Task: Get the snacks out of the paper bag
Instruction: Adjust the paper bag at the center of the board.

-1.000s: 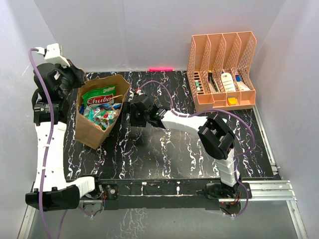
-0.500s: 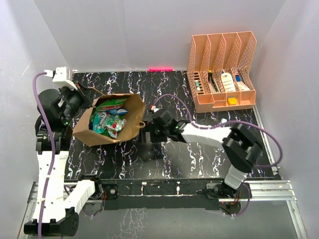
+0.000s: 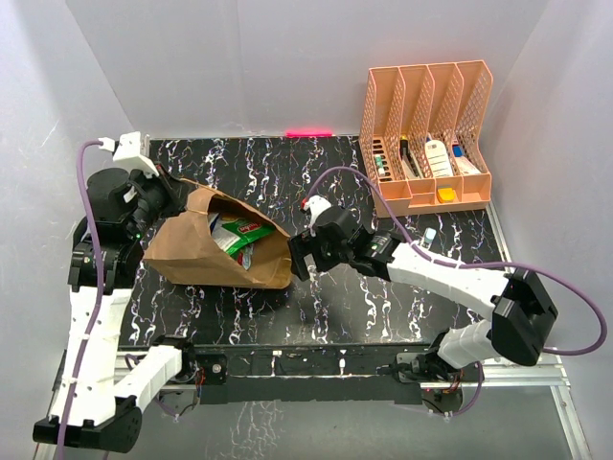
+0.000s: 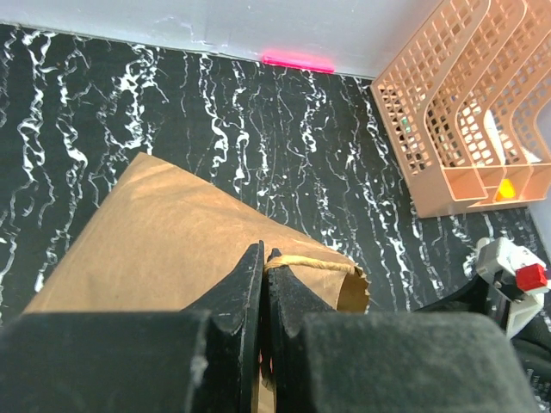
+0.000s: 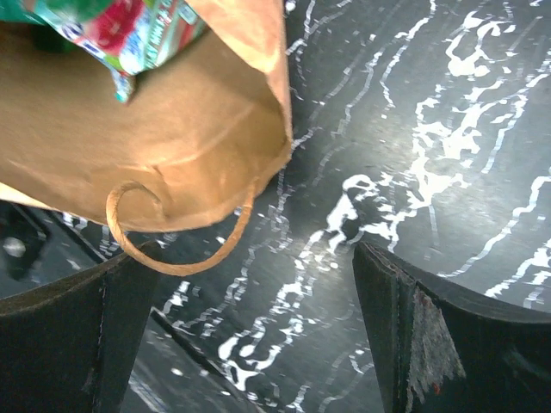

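The brown paper bag (image 3: pixel 206 259) lies tipped on its side with its mouth facing right. Green and red snacks (image 3: pixel 239 235) show inside the mouth. My left gripper (image 3: pixel 170 203) is shut on the bag's twisted handle; in the left wrist view the fingers (image 4: pixel 250 284) pinch the handle (image 4: pixel 314 262) itself. My right gripper (image 3: pixel 299 257) is open and empty just right of the mouth. The right wrist view shows the bag's mouth (image 5: pixel 155 138), its lower handle loop (image 5: pixel 176 262), a teal-green packet (image 5: pixel 129 30) and my right gripper (image 5: pixel 245 258).
An orange slotted file rack (image 3: pixel 426 134) with small bottles and tubes stands at the back right; it also shows in the left wrist view (image 4: pixel 465 112). The black marbled table (image 3: pixel 383 316) runs to a metal rail at the near edge.
The bag has gone from upright to lying on its side, mouth to the right. My left gripper came right and down with its handle. My right gripper backed off to the right and stays open.
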